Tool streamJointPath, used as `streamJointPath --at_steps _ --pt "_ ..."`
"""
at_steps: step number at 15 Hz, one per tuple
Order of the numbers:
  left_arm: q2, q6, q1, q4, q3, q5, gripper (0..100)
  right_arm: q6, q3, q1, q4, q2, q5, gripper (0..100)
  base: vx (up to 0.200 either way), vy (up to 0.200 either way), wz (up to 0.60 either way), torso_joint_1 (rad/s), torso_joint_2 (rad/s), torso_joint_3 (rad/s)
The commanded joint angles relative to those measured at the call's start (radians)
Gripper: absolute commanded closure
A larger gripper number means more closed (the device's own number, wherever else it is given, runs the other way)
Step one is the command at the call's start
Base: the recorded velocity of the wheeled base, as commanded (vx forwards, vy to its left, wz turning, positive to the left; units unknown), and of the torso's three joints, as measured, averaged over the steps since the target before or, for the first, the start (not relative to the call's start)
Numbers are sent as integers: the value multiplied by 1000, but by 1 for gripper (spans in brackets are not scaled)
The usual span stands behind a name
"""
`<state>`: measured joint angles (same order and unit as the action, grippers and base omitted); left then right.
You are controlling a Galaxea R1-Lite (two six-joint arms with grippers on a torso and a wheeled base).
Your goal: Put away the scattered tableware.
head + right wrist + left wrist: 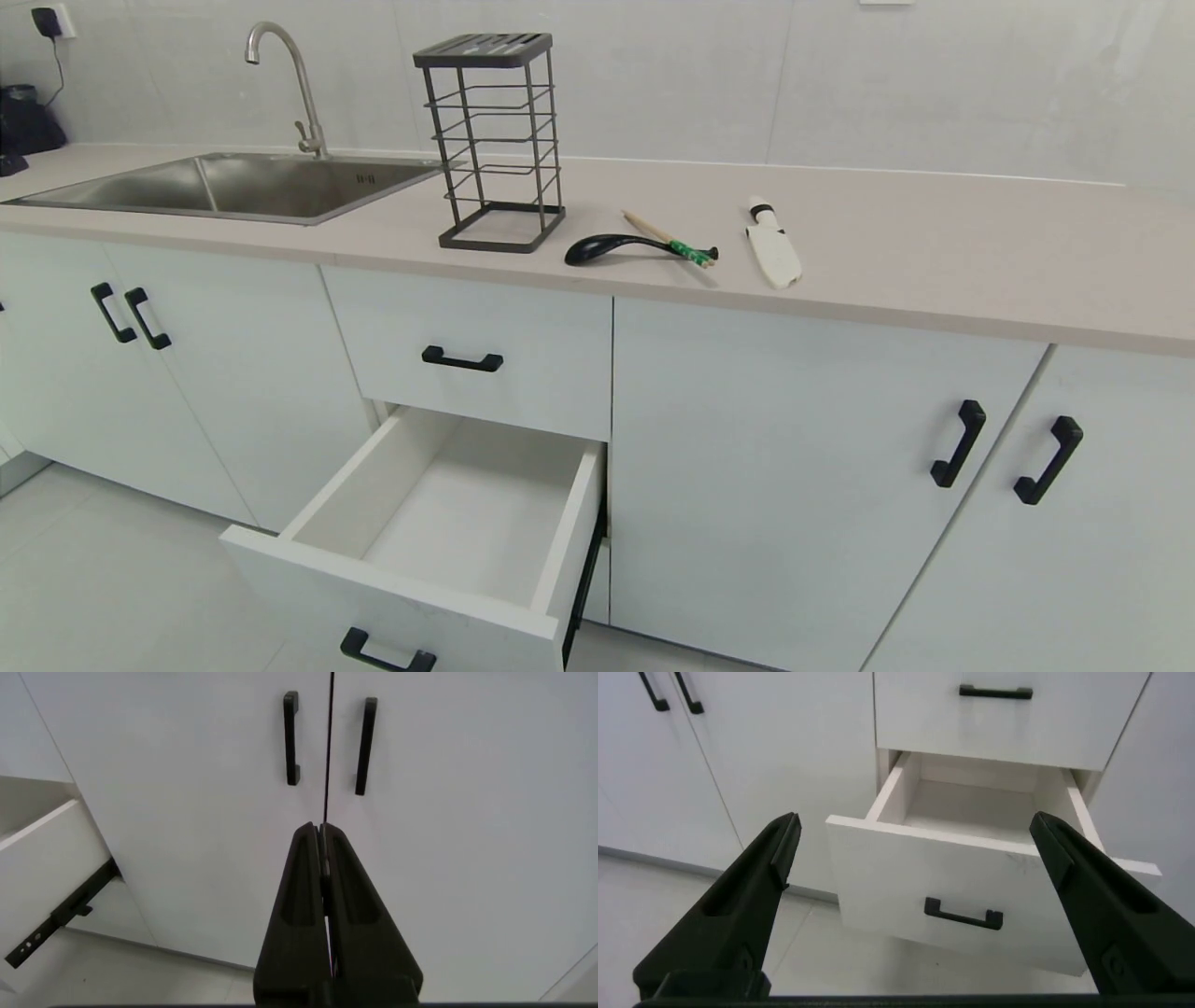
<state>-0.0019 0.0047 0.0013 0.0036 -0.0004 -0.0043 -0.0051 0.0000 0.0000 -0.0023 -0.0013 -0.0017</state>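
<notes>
While drawer [373, 597] open, spoon [607, 247], green-banded chopsticks [646, 225], white utensil [775, 250] on counter [934, 252].

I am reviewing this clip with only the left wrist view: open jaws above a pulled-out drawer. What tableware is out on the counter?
Observer: Three pieces lie on the counter: a black spoon, chopsticks meeting its handle, and a white utensil apart to their right.
Operator: Is the right gripper carrying anything?
Observer: No. The right gripper has its jaws shut on nothing, facing closed cabinet doors.
Operator: What else stands near the tableware?
Observer: A black wire rack stands beside the spoon, on the side towards the sink.
</notes>
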Motion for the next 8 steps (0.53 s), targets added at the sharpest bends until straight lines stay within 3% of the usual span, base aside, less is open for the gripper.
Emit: streamJointPath --at_steps 1,8 --pt "2 -2 0 -1 0 1 0 1 0 2 -1 1 0 100 0 0 0 46 -437 -330" --pt "2 -3 0 -1 0 1 0 -1 0 2 -1 1 0 100 0 0 0 97 -447 -346"
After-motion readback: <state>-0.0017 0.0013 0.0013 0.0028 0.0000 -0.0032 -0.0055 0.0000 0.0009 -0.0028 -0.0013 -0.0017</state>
